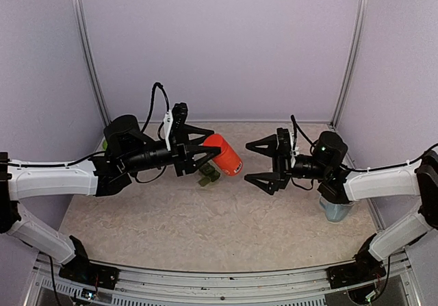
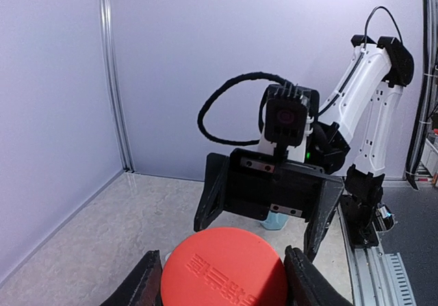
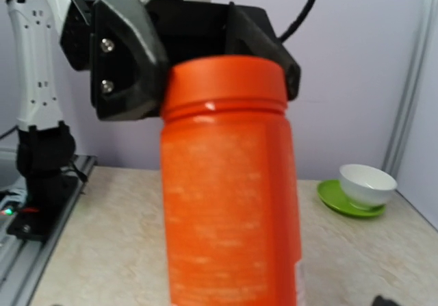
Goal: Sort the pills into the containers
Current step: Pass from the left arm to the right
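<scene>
The left gripper [image 1: 213, 145] holds an orange bottle [image 1: 226, 155] above the middle of the bench [image 1: 205, 231], fingers clamped on its cap end, with the bottle's long axis slanting down toward the right arm's side and the near edge. The right gripper [image 1: 248, 161] faces the bottle from just beside it, fingers spread wide and touching nothing. The containers [image 1: 207, 176], a dark green strip, lie on the bench directly under the bottle; they are largely hidden, so their long axis cannot be determined.
</scene>
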`<state>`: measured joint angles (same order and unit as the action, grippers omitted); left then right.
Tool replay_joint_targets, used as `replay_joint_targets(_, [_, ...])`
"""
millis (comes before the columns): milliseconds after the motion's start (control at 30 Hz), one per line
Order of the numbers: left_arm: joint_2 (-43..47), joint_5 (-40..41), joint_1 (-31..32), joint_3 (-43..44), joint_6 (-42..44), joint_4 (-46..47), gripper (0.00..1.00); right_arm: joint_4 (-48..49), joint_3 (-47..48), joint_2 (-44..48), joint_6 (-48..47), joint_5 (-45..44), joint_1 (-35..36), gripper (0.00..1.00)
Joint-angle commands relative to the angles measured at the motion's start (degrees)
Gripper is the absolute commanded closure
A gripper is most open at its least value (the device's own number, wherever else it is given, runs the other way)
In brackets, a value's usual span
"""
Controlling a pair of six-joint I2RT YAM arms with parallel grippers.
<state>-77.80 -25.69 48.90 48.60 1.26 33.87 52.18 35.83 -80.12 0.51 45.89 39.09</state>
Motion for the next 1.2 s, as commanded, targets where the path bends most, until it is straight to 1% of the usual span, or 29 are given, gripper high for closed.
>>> replay_joint_targets(0, [1.34,-2.38,0.86,-1.27,-2.56,9.31,0.71,8.15,1.91,-2.51,5.13,3.41,0.29,0.05])
replay_joint_targets(200, [-0.35,-2.25,1.67,-0.98,-3.85,13.39,0.71,8.92,3.56,-5.27,6.63,-1.39,2.15,0.06])
replay_joint_targets(333, [-1.81,-2.34,1.98,-0.45,-4.31,14.84,0.71,11.27,3.76,-6.73,8.61,-2.80,2.48,0.07])
replay_joint_targets(467, [-3.05,-2.33,2.16,-0.26,-4.68,15.97,0.71,12.99,4.40,-7.65,10.20,-2.35,2.95,0.08])
replay_joint_targets(600, [-3.94,-2.38,2.16,0.14,-4.93,16.98,0.71,12.02,6.08,-8.98,10.73,-1.07,3.59,0.12])
replay_joint_targets(800, [-4.55,-2.48,2.23,0.60,-5.30,17.85,0.71,12.57,6.33,-10.30,11.30,-0.63,4.04,0.14])
replay_joint_targets(1167, [-5.50,-2.50,2.29,0.77,-5.48,18.30,0.71,13.43,7.51,-12.03,12.83,1.25,4.50,0.24])
